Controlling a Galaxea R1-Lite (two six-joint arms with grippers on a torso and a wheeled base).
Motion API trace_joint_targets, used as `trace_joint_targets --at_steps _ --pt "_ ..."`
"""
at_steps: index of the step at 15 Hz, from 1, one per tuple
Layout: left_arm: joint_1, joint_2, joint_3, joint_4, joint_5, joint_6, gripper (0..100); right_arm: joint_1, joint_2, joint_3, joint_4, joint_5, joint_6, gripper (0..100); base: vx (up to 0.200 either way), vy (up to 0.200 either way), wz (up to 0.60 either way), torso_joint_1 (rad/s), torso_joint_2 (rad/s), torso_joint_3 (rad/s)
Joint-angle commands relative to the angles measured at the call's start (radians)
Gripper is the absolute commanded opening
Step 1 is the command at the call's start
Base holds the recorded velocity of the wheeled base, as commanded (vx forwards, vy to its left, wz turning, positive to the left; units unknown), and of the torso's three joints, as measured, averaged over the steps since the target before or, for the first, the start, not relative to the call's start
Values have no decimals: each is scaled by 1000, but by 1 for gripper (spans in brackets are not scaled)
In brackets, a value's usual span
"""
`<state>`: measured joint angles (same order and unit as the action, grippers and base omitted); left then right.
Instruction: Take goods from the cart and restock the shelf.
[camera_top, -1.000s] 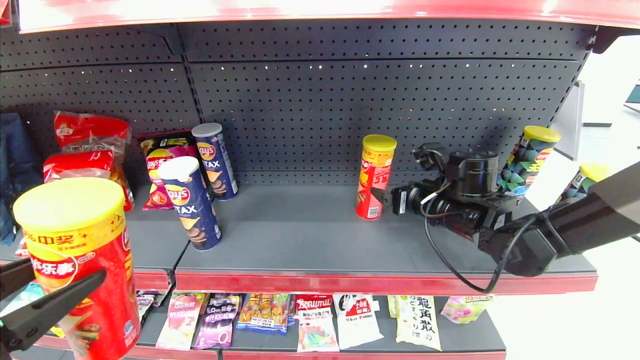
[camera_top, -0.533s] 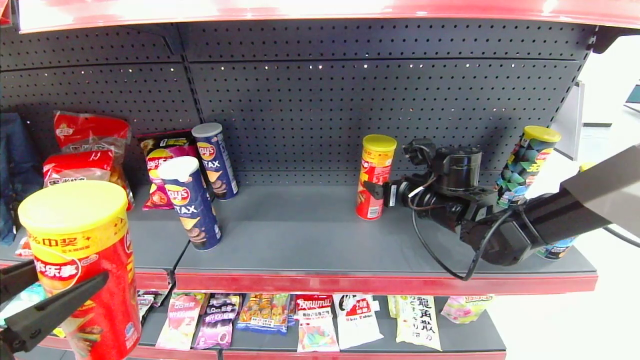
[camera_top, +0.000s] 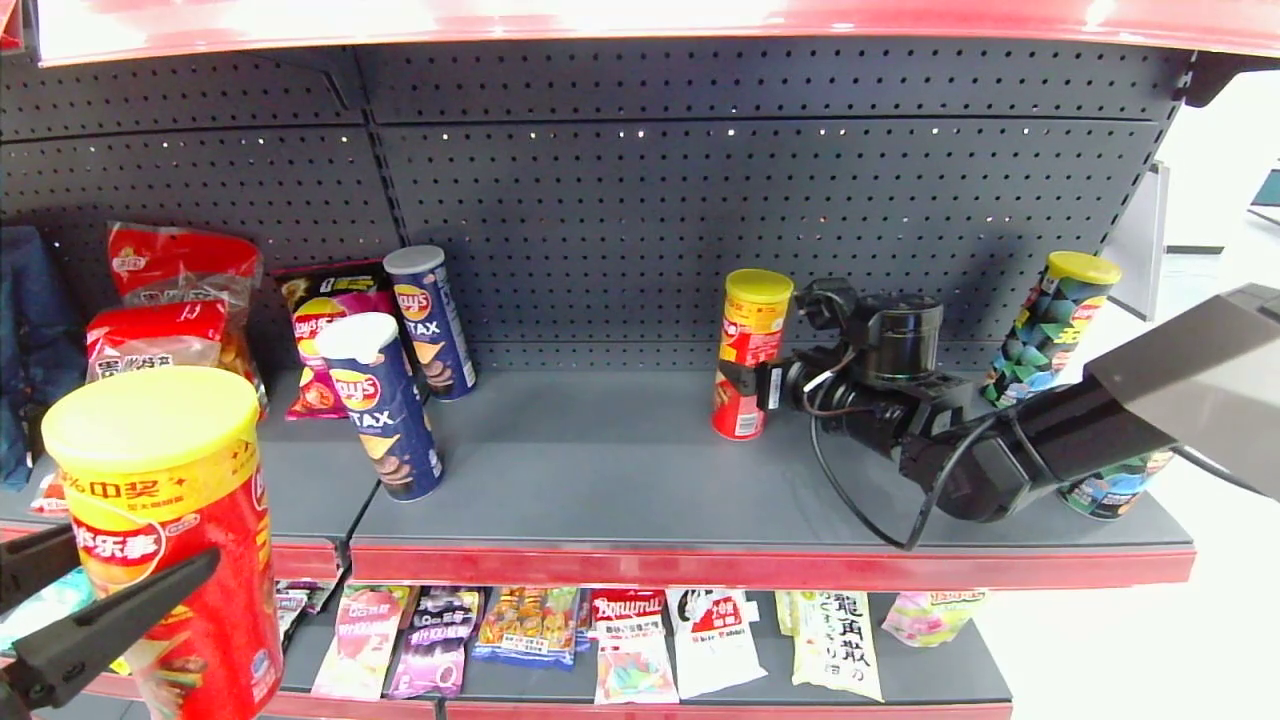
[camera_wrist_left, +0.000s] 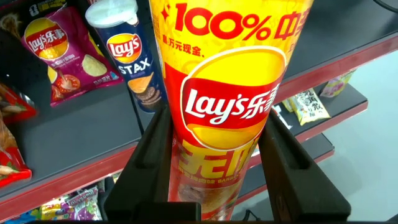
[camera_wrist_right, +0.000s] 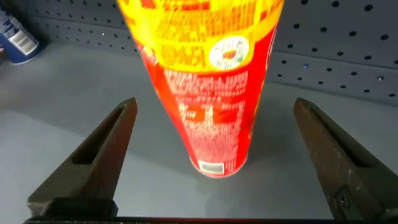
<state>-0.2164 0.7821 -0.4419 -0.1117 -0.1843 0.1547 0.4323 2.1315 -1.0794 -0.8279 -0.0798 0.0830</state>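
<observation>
Right wrist view shows the right jaws spread wide, one on each side of a red can (camera_wrist_right: 208, 124), without touching it. This can stands upright near the back edge of the shelf (camera_wrist_right: 149, 186), so it seems already stocked. The left jaws are closed firmly on a second can (camera_wrist_left: 227, 118), held upright before the shelf's front left corner, probably waiting for its place.

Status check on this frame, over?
Left claw shut on held red can. Right claw open, straddling shelf red can. Nearest blue can stands apart.
</observation>
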Motion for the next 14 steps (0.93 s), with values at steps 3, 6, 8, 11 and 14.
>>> trace_joint_targets --at_steps 3,6,8,11,14 --pt "0 -1 0 0 0 0 0 0 21 -21 0 -2 0 100 0 0 0 0 0 0" --pt "0 -1 0 0 0 0 0 -1 28 -42 0 -2 0 100 0 0 0 0 0 0" --pt "0 -3 0 1 0 0 0 -3 38 -56 0 -2 0 100 0 0 0 0 0 0" --pt "0 -3 0 1 0 0 0 -6 44 -68 0 -2 0 100 0 0 0 0 0 0" --pt "0 -3 2 1 0 0 0 -10 59 -93 0 -2 1 100 0 0 0 0 0 0"
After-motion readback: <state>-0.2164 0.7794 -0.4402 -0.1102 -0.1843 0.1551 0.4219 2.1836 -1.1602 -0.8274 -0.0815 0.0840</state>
